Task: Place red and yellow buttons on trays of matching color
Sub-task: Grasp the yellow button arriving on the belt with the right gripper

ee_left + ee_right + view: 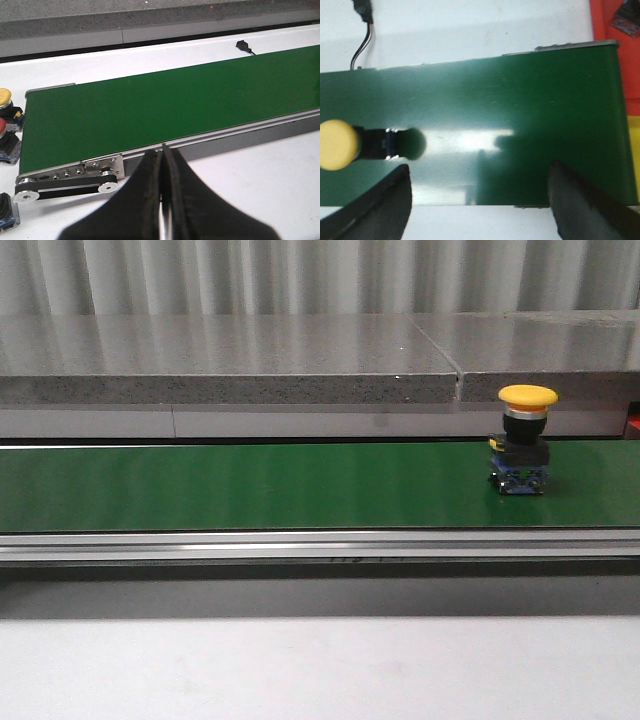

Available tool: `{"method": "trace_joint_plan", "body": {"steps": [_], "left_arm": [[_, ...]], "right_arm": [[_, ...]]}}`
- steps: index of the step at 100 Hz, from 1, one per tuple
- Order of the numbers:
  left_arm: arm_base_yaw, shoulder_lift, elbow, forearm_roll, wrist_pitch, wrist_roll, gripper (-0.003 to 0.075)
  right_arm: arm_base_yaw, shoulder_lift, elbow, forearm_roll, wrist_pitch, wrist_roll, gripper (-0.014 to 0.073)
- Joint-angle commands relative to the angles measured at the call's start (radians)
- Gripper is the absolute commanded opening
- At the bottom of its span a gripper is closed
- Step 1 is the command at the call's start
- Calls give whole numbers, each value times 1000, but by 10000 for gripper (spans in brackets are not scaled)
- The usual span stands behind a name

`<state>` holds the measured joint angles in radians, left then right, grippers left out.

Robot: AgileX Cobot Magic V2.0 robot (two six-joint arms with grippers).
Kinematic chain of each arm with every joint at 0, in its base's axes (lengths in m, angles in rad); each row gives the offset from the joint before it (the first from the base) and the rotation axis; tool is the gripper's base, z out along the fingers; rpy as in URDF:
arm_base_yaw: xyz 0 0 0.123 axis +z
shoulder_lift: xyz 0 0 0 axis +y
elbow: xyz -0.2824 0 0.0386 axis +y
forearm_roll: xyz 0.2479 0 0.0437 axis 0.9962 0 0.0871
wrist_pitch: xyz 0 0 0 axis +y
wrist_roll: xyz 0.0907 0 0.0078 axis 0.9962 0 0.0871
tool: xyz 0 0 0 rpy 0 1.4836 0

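The conveyor belt (250, 485) has a smooth green surface with a faint sheen that mirrors light in the right wrist view, and it runs in a brushed metal side rail (300, 545) with bright metal rollers and screws at its end (70, 176). The yellow button (527, 397) has a glossy plastic cap over a black and blue plastic body, while the stone-like ledge (230, 365) behind is polished on top and speckled and grainy along its edge. The tabletop (300, 670) is plain matt white, and the left gripper (163, 165) fingers look like matt black plastic, slightly scuffed along their inner edges.
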<state>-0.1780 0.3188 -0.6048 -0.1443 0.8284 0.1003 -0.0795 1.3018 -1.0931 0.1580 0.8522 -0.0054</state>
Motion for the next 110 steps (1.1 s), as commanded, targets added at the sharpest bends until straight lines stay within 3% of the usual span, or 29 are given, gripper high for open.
{"method": "trace_joint_plan", "body": {"steps": [1, 32, 98, 110], "left_arm": [[-9, 10, -26, -16, -68, 2, -20], [-9, 10, -26, -16, -68, 2, -20], [-9, 10, -26, -16, -68, 2, -20], [-9, 10, -26, -16, -68, 2, -20]], "right_arm": [[34, -37, -22, 2, 3, -11, 563], [166, -25, -22, 2, 116, -32, 563], [181, 220, -67, 3, -74, -32, 561], [181, 227, -73, -6, -86, -32, 494]]}}
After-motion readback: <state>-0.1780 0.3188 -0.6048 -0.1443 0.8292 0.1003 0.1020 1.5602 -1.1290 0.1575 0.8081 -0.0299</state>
